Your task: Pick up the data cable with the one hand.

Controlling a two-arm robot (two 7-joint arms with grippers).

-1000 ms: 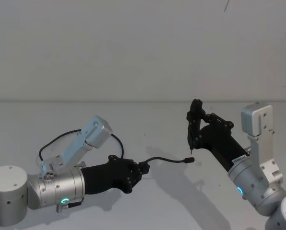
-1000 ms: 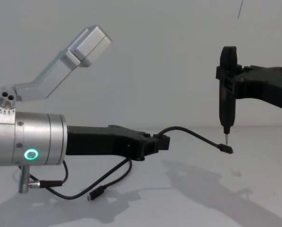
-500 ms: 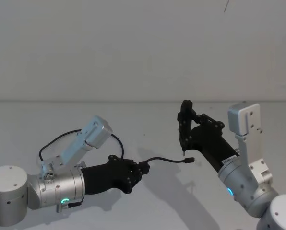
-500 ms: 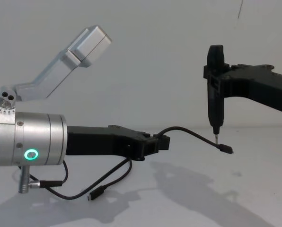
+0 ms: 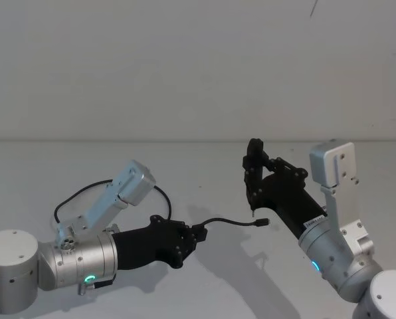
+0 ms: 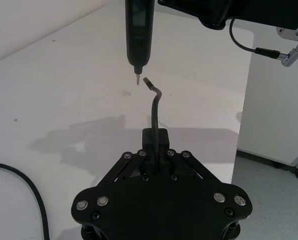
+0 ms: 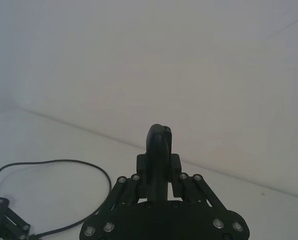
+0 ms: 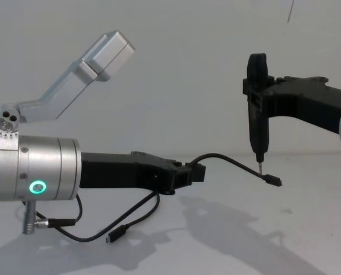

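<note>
1. Your left gripper sits low on the table's left half, at about 7 o'clock from the middle in the head view, on the silver arm with the green ring. Its fingers are clamped on the data cable, pinching the cable close behind one end.
2. From that grip, the short free end of the data cable rises, arcs over and droops toward 3 o'clock in the chest view, ending in a small black plug that hangs just above the table.
3. The rest of the cable runs back under the left arm in a slack loop on the table; its other plug lies at about 7 o'clock from the gripper in the chest view.
4. Your right gripper comes in from the right and is closed around a slim pointed tool held upright, tip down.
5. The tool's tip stands just beside the free plug, at roughly 10 o'clock from it in the chest view; they do not touch.
</note>
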